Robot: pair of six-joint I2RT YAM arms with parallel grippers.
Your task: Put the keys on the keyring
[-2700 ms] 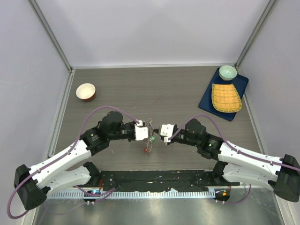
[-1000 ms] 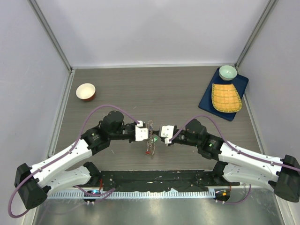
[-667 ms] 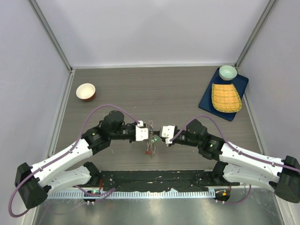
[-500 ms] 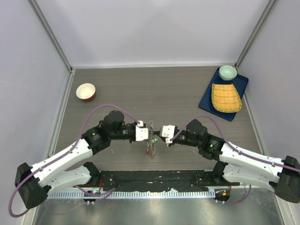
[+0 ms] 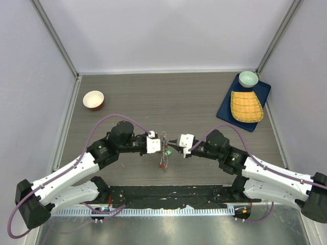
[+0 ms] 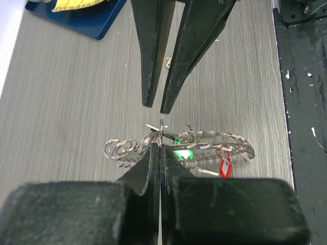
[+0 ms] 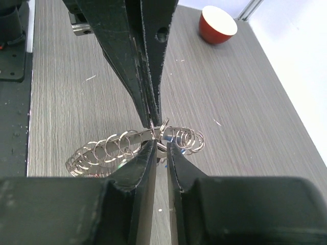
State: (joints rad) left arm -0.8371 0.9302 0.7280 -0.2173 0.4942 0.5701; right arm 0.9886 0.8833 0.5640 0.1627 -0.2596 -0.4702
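- My left gripper (image 6: 160, 147) is pinched fully shut on the wire of the large thin grey metal keyring (image 6: 217, 139). It holds the keyring over the middle of the grey wood-grain surface (image 5: 204, 102), where both my arms can reach it.
- From above the keyring looks edge-on, so I judge it hangs upright from that pinch. That lets the small silver wire loops run along the keyring, away from the gripped stretch. A green plastic tag (image 6: 182, 153) and a red plastic tag (image 6: 225, 164) show among them. I cannot tell whether the lowest loops touch the surface.
- My right gripper (image 7: 161, 147) meets the left one nose to nose, its tips just beside the pinch point. Its jaws stand a narrow crack apart. A small silver loop (image 7: 164, 124) sits just beyond them, and I see nothing clamped between them.
- I read this as the threading step: one gripper anchors the keyring so the other can work a key at the wire.
- With so little room between the tips, my worry is nudging the wire and twisting it in the left grip.
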